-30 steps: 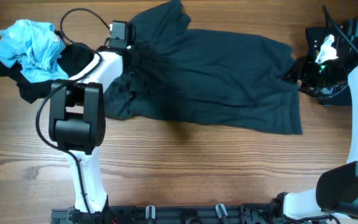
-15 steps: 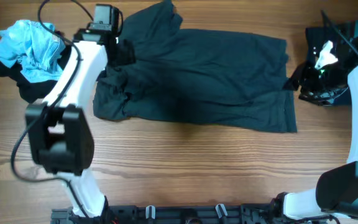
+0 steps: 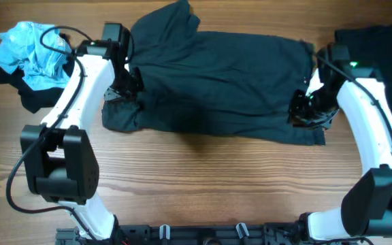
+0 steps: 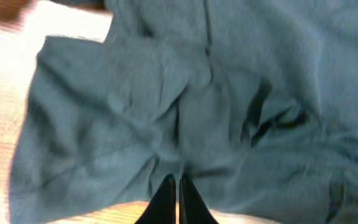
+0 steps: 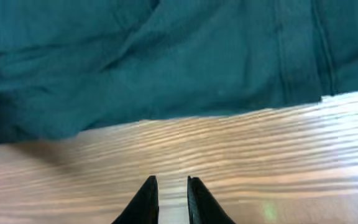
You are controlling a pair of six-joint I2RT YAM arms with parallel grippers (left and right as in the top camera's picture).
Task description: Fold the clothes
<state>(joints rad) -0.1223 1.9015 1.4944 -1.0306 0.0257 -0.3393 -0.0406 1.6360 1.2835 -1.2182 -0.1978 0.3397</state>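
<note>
Left gripper [image 4: 173, 185] is clenched, its two dark fingertips pressed together with only a hairline slit between them. The tips hover above a wrinkled patch of the large dark T-shirt [image 3: 223, 82], where creases gather toward them; whether any cloth is pinched there cannot be told. From overhead, this gripper is above the shirt's left end, beside a bunched sleeve, toward the far left part of the table [image 3: 203, 184]. Right gripper [image 5: 169, 185] has its fingers a narrow gap apart with nothing between them. It hangs over bare wood just beside the shirt's hemmed edge, which runs across the top of the right wrist view. From overhead it is at the shirt's right end, near the garment's lower right corner. The shirt itself lies spread wide across the far half of the table, mostly flat, rumpled at its left end, with one sleeve reaching toward the far edge. A crumpled light blue garment [image 3: 33, 46] sits in the far left corner of the table, resting on a heap of black cloth [image 3: 29, 95]. Another black garment [image 3: 380, 51] lies by the far right corner, and the right arm crosses in front of it.
</note>
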